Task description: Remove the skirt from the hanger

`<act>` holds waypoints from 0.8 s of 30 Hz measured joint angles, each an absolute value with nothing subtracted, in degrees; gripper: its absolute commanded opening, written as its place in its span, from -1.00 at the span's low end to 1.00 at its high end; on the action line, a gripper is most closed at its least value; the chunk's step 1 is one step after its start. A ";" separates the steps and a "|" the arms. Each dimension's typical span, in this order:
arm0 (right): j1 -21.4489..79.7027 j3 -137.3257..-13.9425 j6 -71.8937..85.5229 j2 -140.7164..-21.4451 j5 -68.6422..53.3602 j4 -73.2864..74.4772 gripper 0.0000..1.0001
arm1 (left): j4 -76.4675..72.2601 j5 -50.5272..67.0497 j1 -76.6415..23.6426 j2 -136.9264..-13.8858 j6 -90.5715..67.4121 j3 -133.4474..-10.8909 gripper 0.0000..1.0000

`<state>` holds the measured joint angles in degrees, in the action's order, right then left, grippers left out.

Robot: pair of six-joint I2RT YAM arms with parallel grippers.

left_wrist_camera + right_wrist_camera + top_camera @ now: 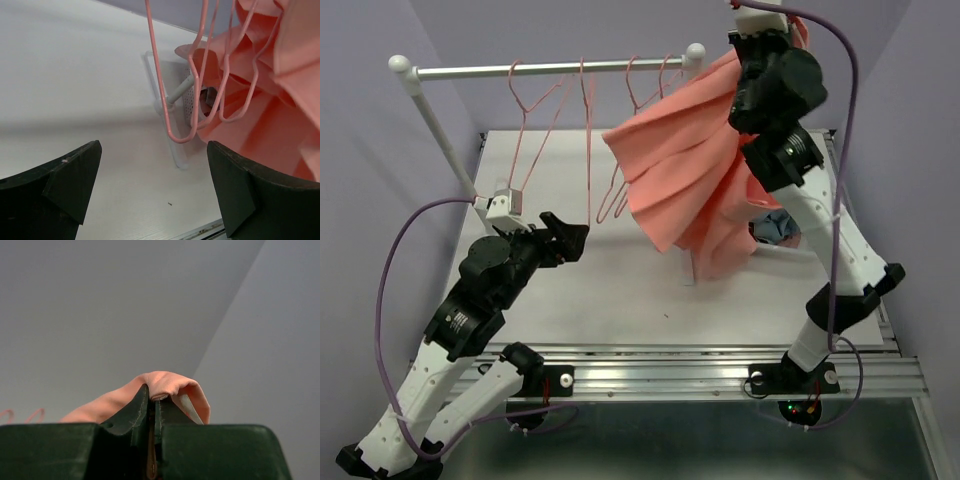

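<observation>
The white table spreads beneath the clothes rail, which spans its far side. The skirt, salmon-coral and finely pleated, hangs in the air at the rail's right end, fanning down and forward from there with its lowest folds close above the table. I cannot tell whether any hanger is clipped to it. The right gripper is up beside the rail's right knob, its jaws pinched tight on a fold of the skirt's upper edge. The left gripper hovers low, in front of the rail's middle and apart from the cloth, its jaws spread wide with nothing between them. Thin pink wire hangers dangle along the rail, some just beside the skirt. A small grey-blue garment lies below the rail's right end, behind the skirt.
</observation>
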<state>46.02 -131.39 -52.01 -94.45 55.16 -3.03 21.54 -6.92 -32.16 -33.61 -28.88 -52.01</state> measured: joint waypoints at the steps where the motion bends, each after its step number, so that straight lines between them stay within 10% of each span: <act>1: 42.72 -130.19 -51.11 -95.98 53.56 -2.96 -0.99 | 21.98 -7.35 -32.16 -33.61 -28.93 -52.01 0.97; 24: 9.89 -126.02 -38.96 -98.80 36.71 -3.57 -0.99 | 24.27 -9.61 -32.16 -36.16 -29.26 -51.07 0.97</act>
<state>9.89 -126.02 -38.96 -98.80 36.71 -3.57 24.27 -9.61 -32.16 -36.16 -29.26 -51.07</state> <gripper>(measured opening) 0.066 0.986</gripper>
